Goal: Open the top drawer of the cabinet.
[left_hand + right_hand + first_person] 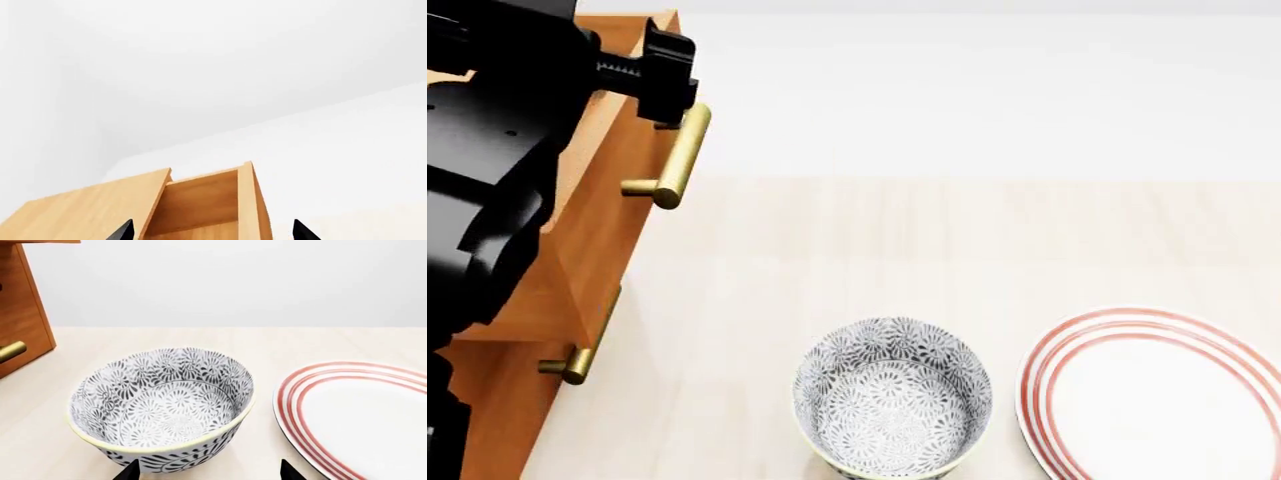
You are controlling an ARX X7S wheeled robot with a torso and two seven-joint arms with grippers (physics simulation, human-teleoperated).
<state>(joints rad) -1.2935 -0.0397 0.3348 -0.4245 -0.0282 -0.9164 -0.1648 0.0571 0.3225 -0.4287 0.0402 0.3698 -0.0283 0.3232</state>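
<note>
Bowl (893,410): patterned grey-white, bottom centre of the head view, on the pale table (961,250).
Plate (1174,400): red-ringed, lower right, just beside the bowl, apart from it.
Right gripper (210,475): only two dark fingertips show, spread apart in front of the bowl, holding nothing.
Left gripper (667,80): upper left, at the top end of the brass handle (678,155); cannot tell whether it clamps.
Top drawer (587,230): left edge, pulled out past the front below.
Cabinet (487,410): far left, orange-brown wood.

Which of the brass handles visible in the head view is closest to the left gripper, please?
The top drawer's handle: the left gripper sits right at its upper end, while the lower handle lies well away, nearer the bowl.
</note>
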